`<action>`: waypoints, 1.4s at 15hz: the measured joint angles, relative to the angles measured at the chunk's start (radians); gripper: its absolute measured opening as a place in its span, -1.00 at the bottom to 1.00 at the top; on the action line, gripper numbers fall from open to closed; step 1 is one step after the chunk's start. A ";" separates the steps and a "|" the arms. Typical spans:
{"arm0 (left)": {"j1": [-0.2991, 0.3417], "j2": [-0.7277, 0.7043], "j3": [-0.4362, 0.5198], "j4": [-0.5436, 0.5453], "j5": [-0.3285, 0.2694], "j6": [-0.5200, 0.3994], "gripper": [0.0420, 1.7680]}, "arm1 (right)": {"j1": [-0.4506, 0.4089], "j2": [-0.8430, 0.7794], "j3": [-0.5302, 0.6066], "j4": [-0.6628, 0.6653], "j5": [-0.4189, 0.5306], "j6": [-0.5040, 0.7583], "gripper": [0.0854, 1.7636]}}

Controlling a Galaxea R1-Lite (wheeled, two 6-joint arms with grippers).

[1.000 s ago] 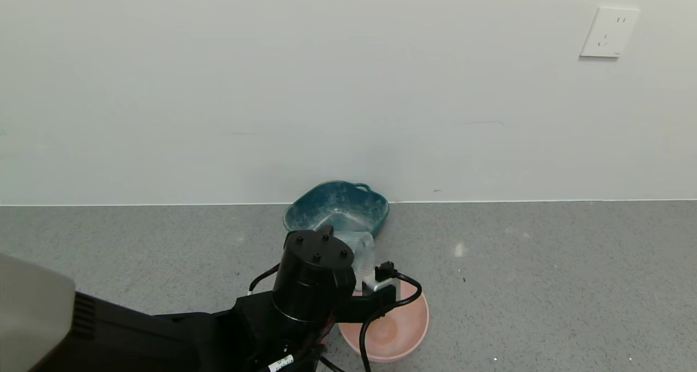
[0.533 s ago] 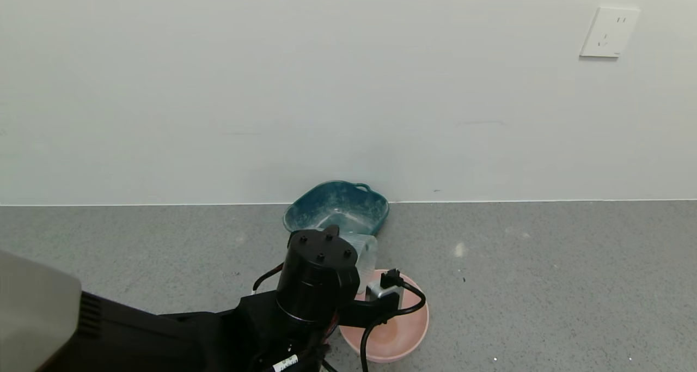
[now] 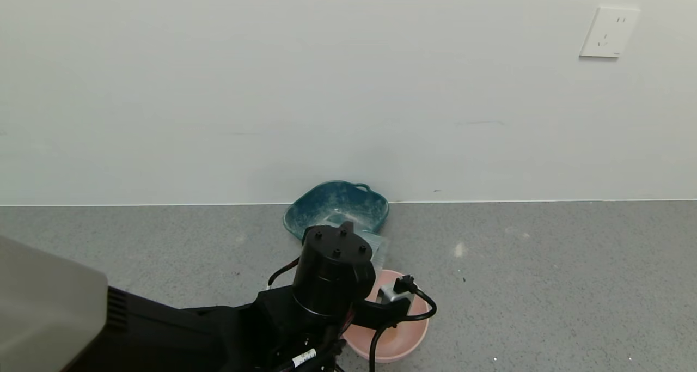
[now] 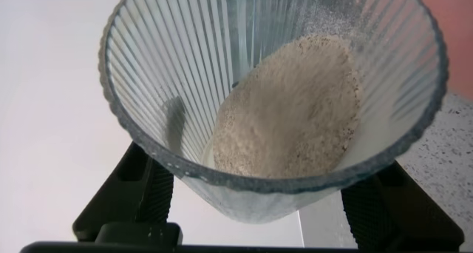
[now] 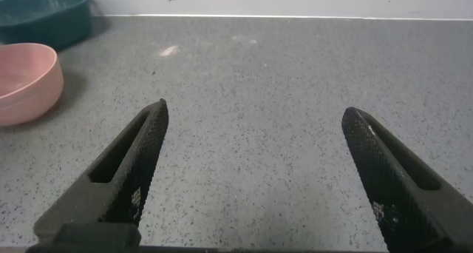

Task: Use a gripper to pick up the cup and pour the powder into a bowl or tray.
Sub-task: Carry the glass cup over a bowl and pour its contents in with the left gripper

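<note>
My left gripper [image 4: 264, 180] is shut on the cup [image 4: 185, 83], a ribbed translucent tumbler. The cup is tilted, and the beige powder [image 4: 295, 112] lies banked against its lower wall. In the head view the black wrist [image 3: 333, 274] hides most of the cup [image 3: 379, 248], which sits above the far rim of the pink bowl [image 3: 400, 342]. The bowl also shows in the right wrist view [image 5: 22, 79]. My right gripper [image 5: 255, 123] is open and empty, well above the grey counter to the right of the bowl. It is out of the head view.
A dark teal tray [image 3: 337, 204] with powder smears stands against the wall just behind the cup, and shows in the right wrist view [image 5: 44, 12]. The grey speckled counter [image 3: 544, 285] meets a white wall. A wall socket [image 3: 609, 32] is at upper right.
My left arm has moved right and a little away from me with the cup. The cup has shifted right and now leans over the bowl's far rim.
</note>
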 joint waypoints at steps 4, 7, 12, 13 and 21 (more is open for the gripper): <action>-0.010 0.013 -0.001 0.000 -0.001 0.050 0.44 | 0.000 0.000 0.000 0.000 0.000 0.000 0.94; -0.013 0.011 0.006 0.000 -0.001 0.095 0.44 | 0.000 0.000 0.000 0.000 0.000 0.000 0.94; -0.012 0.011 -0.014 0.003 0.003 0.200 0.44 | 0.000 0.000 0.000 0.000 0.000 0.000 0.94; -0.012 0.012 -0.016 0.004 0.015 0.218 0.44 | 0.000 0.000 0.000 0.000 0.000 0.000 0.94; -0.013 0.015 -0.019 0.007 0.054 0.277 0.44 | 0.000 0.000 0.000 0.000 0.000 0.000 0.94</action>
